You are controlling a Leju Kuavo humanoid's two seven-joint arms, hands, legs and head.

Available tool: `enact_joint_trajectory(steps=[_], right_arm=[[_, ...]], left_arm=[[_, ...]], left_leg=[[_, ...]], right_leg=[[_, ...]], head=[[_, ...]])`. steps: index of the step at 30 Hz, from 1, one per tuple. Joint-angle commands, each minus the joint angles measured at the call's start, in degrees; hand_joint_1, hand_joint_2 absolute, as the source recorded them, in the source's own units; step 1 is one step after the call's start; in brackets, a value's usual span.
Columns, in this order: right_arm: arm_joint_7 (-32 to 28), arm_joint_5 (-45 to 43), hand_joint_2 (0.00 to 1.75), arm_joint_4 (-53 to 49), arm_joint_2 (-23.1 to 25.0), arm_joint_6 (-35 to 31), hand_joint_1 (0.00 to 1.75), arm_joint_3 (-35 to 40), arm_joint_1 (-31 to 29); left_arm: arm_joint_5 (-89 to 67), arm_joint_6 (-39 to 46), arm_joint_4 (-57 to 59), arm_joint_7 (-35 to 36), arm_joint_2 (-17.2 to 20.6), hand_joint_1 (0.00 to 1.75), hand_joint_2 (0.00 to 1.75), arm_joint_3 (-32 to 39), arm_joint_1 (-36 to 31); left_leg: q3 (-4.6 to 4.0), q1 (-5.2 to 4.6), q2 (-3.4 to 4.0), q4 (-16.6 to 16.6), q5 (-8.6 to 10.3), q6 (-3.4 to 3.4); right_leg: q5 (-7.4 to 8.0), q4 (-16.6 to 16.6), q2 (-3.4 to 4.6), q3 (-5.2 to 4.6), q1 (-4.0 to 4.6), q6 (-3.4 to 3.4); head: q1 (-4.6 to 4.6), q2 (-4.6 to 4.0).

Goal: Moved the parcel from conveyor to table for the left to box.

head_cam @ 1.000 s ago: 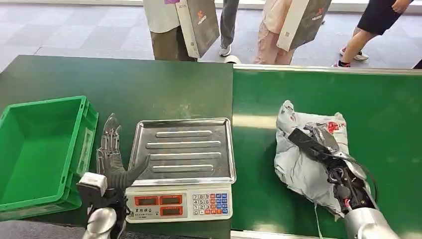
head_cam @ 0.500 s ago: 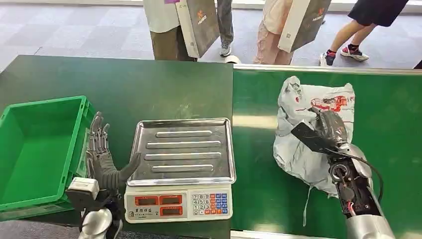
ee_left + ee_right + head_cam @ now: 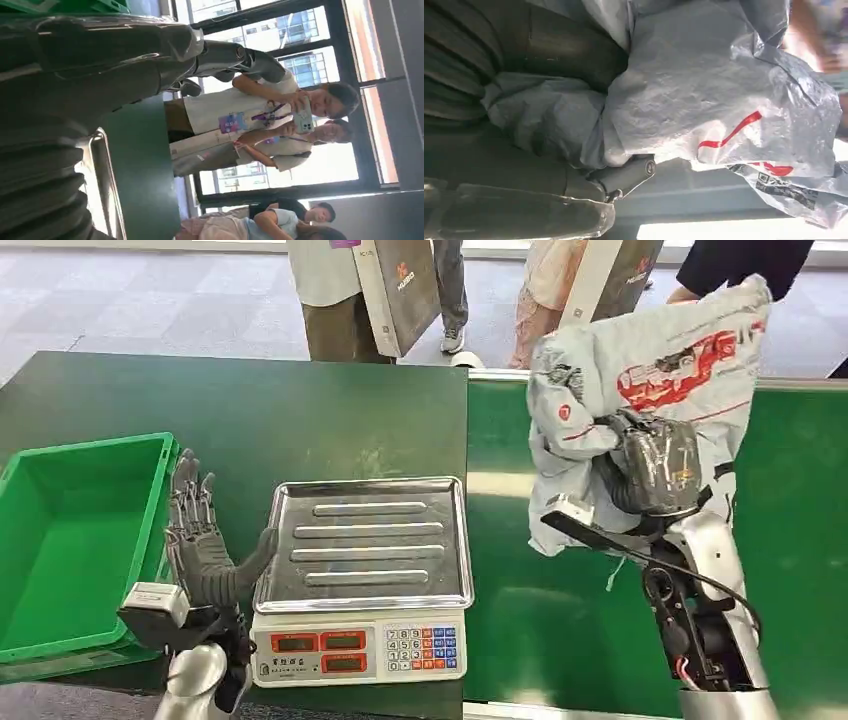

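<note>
Right hand lifts parcel off belt

Right hand grips grey parcel, raised above conveyor, right of scale. Left hand open, empty, left of scale. Step: transfer. Next: swing toward scale, set down w/o snagging.

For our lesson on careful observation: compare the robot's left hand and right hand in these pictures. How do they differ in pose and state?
The right hand grips the grey parcel, lifted above the conveyor; the left hand holds nothing. The right hand's fingers curl into the plastic; the left hand's fingers are spread, upright, between the green crate and the scale. Both are dark hands on silver arms.
</note>
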Motion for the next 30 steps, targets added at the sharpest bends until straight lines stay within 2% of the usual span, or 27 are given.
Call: enact_joint_trajectory(steps=[1, 6, 15, 16, 23, 26, 30], right_arm=[[1.3, 3.1, 1.75, 3.2, 2.7, -0.7, 1.75, 17.3, -8.9], [0.8, 3.5, 1.75, 3.5, 2.3, -0.3, 1.75, 18.6, -9.6], [-1.9, 2.8, 1.75, 9.8, 6.3, 2.8, 1.75, 35.3, -15.7], [-2.3, 2.0, 1.75, 10.6, 6.7, 3.7, 1.75, 36.7, -16.2], [-5.5, -5.0, 1.75, 23.0, 10.3, 17.5, 1.75, 45.7, -20.3], [-6.1, -10.9, 1.75, 26.8, 11.8, 24.4, 1.75, 48.5, -22.1], [-6.1, -11.7, 1.75, 27.2, 11.8, 26.0, 1.75, 49.5, -22.6]], left_arm=[[1.2, 0.4, 6.9, 0.0, 1.0, 0.00, 1.75, -3.5, -5.5], [1.5, 0.1, 6.9, 0.0, 1.2, 0.00, 1.75, -3.7, -5.7], [2.4, -0.3, 11.2, 0.0, 1.0, 0.00, 1.75, -6.1, -10.2], [2.2, -0.4, 11.5, 0.0, 1.0, 0.00, 1.75, -6.3, -10.3], [2.7, 0.5, 10.4, 0.0, 1.8, 0.00, 1.75, -6.4, -8.4], [2.9, 0.7, 10.6, 0.0, 1.8, 0.00, 1.75, -5.7, -8.2], [2.8, 0.7, 10.7, 0.0, 1.7, 0.00, 1.75, -5.6, -8.1]], left_leg=[[0.02, -0.05, 0.16, 0.0, 0.01, 0.05], [0.03, -0.02, 0.05, 0.0, 0.03, 0.07], [0.04, -0.01, 0.19, -0.2, 0.16, 0.06], [0.02, -0.02, 0.08, 0.0, 0.04, 0.02], [0.09, -0.01, 0.14, -0.1, 0.03, 0.04], [0.05, -0.02, 0.21, -0.1, 0.04, 0.05], [0.05, -0.01, 0.12, -0.2, 0.14, 0.08]], right_leg=[[0.04, 0.0, 0.14, -0.09, -0.03, -0.10], [0.02, 0.0, 0.02, 0.00, 0.01, -0.11], [0.16, -0.1, 0.13, -0.08, 0.04, -0.26], [0.03, 0.0, 0.08, -0.06, 0.00, -0.10], [0.03, 0.0, 0.13, 0.01, 0.01, -0.09], [0.06, 0.0, 0.17, -0.03, 0.01, -0.13], [0.12, -0.1, 0.07, -0.02, 0.04, -0.23]], head=[[0.00, 0.00], [0.00, 0.00], [-0.02, 0.00], [0.00, 0.00], [-0.02, 0.00], [0.02, 0.00], [0.02, 0.00]])
